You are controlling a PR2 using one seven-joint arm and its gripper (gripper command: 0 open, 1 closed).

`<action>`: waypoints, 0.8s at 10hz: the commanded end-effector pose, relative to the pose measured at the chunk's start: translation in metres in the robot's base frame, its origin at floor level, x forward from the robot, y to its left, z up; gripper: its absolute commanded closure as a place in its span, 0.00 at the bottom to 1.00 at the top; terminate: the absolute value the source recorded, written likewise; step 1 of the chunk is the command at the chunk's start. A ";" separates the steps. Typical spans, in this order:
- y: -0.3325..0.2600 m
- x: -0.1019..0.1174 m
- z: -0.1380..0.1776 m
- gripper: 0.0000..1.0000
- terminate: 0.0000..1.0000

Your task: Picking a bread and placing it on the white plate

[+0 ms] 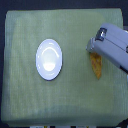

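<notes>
The white plate [49, 59] lies round and glossy on the green cloth, left of centre in the exterior view, with nothing on it. The bread [97, 68] is an orange-brown loaf lying on the cloth toward the exterior view's right; only its lower part shows. My gripper [92, 48] comes in from the right edge as a grey-white block and sits directly over the bread's upper end, covering it. Its fingers are blurred and merged, so their gap is not readable, nor whether they touch the loaf.
A pale green cloth [25, 100] covers the table almost to the frame's edges, with a dark border beyond it on all sides. My arm fills the upper right area.
</notes>
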 end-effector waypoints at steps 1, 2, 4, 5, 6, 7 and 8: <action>0.001 0.008 0.008 1.00 0.00; 0.002 0.009 0.009 1.00 0.00; 0.003 0.011 0.010 1.00 0.00; 0.007 0.013 0.011 1.00 0.00; 0.009 0.013 0.012 1.00 0.00; 0.007 0.014 0.012 1.00 0.00; 0.004 0.014 0.015 1.00 0.00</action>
